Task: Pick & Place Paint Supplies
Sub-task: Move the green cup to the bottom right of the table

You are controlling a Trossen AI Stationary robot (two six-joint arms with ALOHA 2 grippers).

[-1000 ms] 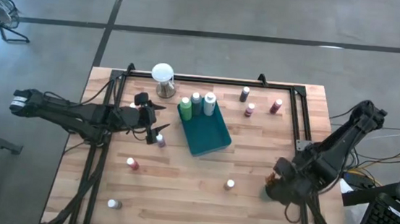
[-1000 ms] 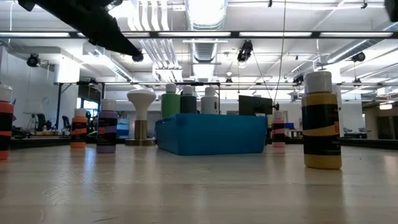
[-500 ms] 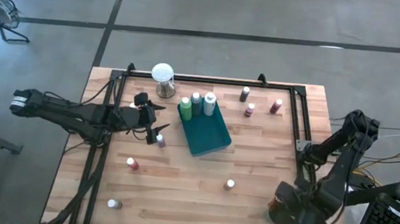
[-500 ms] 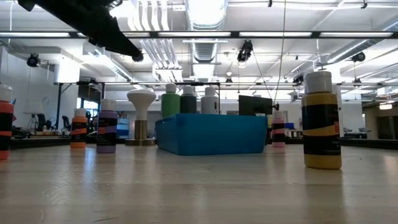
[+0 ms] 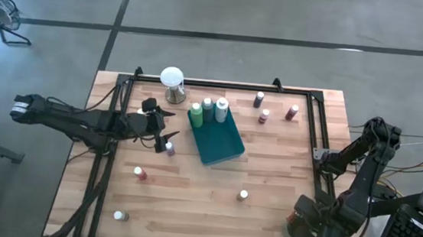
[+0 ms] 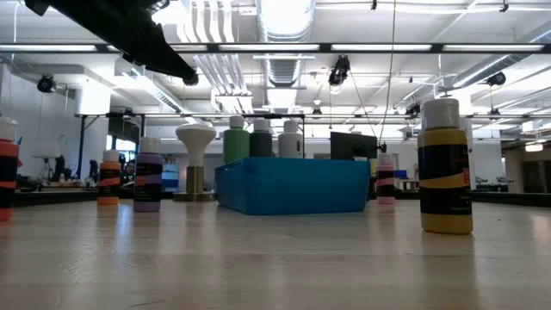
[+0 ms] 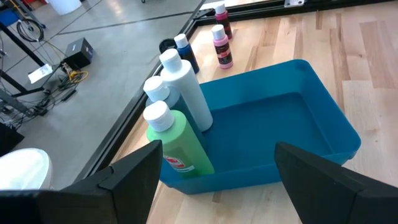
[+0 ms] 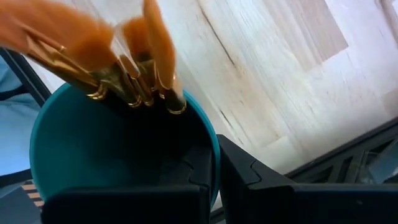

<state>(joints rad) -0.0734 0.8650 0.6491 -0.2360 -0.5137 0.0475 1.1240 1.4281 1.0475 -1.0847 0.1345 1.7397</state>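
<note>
Left tool (image 7: 214, 180) gapes empty left of teal tray (image 7: 323, 118); right tool (image 8: 211, 180) (closed) grips teal cup (image 8: 74, 155) of brushes (image 8: 134, 62).

Grey concrete floor (image 5: 282, 17) (dark seams crossing it); fluorescent ceiling lights (image 6: 284, 47) above.

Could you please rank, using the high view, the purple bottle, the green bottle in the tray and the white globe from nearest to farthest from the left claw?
From the left claw:
1. Purple bottle, just beside the claw on the near side.
2. Green bottle, at the teal tray's far end, toward the table's middle.
3. White globe, near the table's far edge.
</note>
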